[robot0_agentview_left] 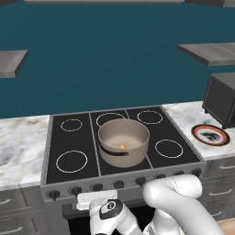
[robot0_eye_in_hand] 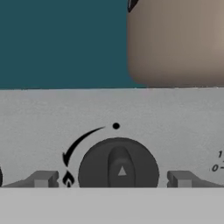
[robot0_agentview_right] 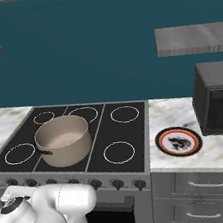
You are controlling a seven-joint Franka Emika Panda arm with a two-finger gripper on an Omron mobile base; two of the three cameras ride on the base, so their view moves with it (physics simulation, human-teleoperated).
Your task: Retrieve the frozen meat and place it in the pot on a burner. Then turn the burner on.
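Hand view puts you square on a stove knob (robot0_eye_in_hand: 118, 168): from left to right you have one tip of the tool (robot0_eye_in_hand: 42, 179), a flame mark with a curved arrow (robot0_eye_in_hand: 76, 146) sweeping counter-clockwise, the dark knob with its raised middle ridge and white pointer aimed at the dot above it, then the other tip. The tool (robot0_eye_in_hand: 113, 180) stands released, its tips spread wide to either side of the knob and not touching it.

Above the knob, the pot (robot0_agentview_left: 124, 142) sits on the middle burner, and the frozen meat (robot0_agentview_left: 123, 147) already lies inside it, near the front wall. So the knob is now the thing you handle.

Expect it to be stiff, hard and smooth, so it may slip if you pinch the round rim. Judge the ridge the better hold: close across its flat sides, then turn as the arrow shows. To the right of the pot, a plate (robot0_agentview_left: 210, 135) rests on the surface (robot0_agentview_left: 188, 114).
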